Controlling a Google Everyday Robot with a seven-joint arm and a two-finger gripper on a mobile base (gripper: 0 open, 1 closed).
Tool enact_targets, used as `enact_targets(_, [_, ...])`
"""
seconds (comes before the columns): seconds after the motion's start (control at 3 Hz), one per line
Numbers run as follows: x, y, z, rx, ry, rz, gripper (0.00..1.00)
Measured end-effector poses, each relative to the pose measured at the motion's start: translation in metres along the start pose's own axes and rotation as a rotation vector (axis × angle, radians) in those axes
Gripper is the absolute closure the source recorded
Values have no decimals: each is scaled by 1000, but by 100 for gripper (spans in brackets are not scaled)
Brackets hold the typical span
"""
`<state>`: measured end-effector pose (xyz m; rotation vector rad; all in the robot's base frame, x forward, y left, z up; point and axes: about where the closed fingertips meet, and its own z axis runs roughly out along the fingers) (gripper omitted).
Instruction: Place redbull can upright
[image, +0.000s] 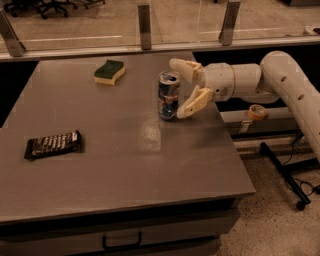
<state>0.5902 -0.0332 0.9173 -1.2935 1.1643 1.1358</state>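
The redbull can (168, 95) stands upright on the grey table (115, 165), right of centre near the back. It is blue and silver with a silver top. My gripper (178, 88) is open, just right of the can. One finger (184, 66) reaches past the can's top at the back. The other finger (192, 103) points down toward the can's base at the front right. Neither finger clearly presses on the can.
A green-and-yellow sponge (109, 72) lies at the back of the table, left of the can. A dark candy bar wrapper (53, 144) lies near the left edge. A glass partition with metal posts (144, 20) runs behind the table. An orange tape roll (257, 111) sits beyond the right edge.
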Motion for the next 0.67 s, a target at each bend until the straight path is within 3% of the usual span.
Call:
enact_targets(0.33, [-4,-2,-36,109,99,-12,0])
enact_targets(0.67, [-6,-2,-40,119,109,-16,0])
